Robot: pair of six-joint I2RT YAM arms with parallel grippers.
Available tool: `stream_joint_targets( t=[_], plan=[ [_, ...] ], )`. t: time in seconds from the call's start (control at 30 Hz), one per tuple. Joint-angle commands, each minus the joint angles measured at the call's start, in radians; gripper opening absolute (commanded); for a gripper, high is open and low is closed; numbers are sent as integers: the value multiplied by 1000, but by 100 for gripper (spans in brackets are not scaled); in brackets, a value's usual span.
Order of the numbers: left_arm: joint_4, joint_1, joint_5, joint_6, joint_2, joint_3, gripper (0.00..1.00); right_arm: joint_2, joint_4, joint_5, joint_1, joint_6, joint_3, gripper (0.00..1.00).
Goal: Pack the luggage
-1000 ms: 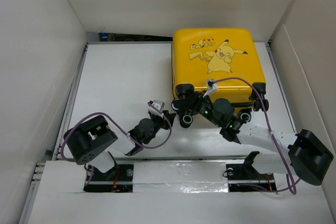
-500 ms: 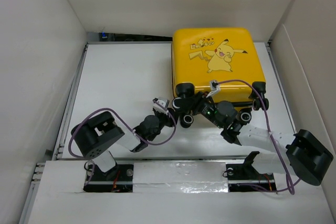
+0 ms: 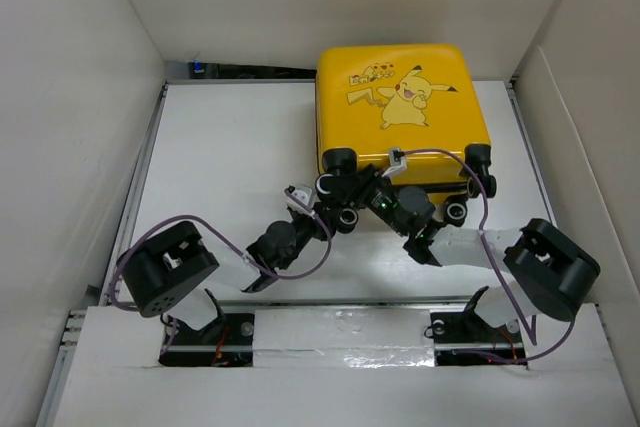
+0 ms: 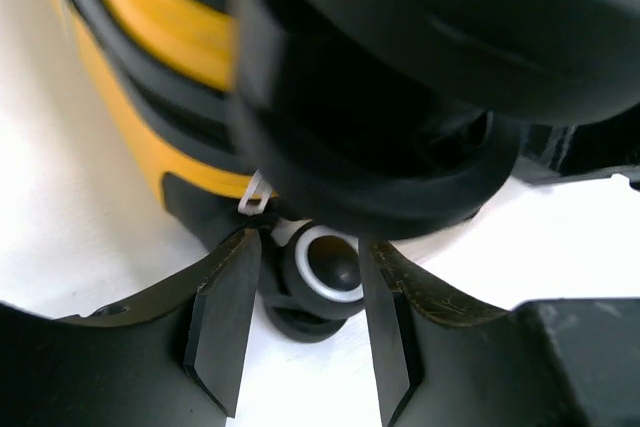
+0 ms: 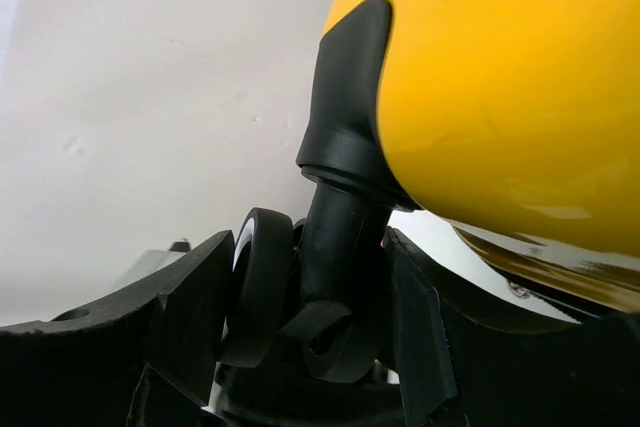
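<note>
The luggage [image 3: 400,107] is a closed yellow case with a cartoon print up, lying at the back right of the table with its black wheels toward me. In the right wrist view my right gripper [image 5: 310,247] is shut on a twin caster wheel [image 5: 262,287] and its stem, under the yellow shell [image 5: 500,77]. From above, the right gripper [image 3: 352,190] sits at the case's near left corner. My left gripper [image 3: 322,211] is just below it. Its fingers [image 4: 225,317] are part open just short of a lower wheel [image 4: 325,265] with a white ring, with nothing held between them.
White walls box in the table [image 3: 220,147] on three sides, and a slanted white panel [image 3: 570,147] stands right of the case. Purple cables [image 3: 470,172] loop from both wrists, the right one over the case's near edge. A metal rail [image 3: 140,167] runs along the left.
The luggage has shifted left and toward the back, its near edge raised. The right arm's elbow has swung inward to the left. The left gripper stays by the wheels.
</note>
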Motion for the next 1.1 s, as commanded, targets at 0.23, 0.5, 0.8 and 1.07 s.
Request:
stream_joint_targets(
  t=[0.23,0.5,0.8,1.07],
  plan=[
    [761,32,-54,44,39,132,41,14,372,-300,113,191,89,0],
    [761,72,-77,41,114,142,39,-8,373,-308,124,198,86,0],
    [763,92,-103,67,108,165,6,-2,379,-325,124,197,80,0],
    [760,122,-163,130,97,119,0,-10,418,-320,106,203,43,0]
  ],
)
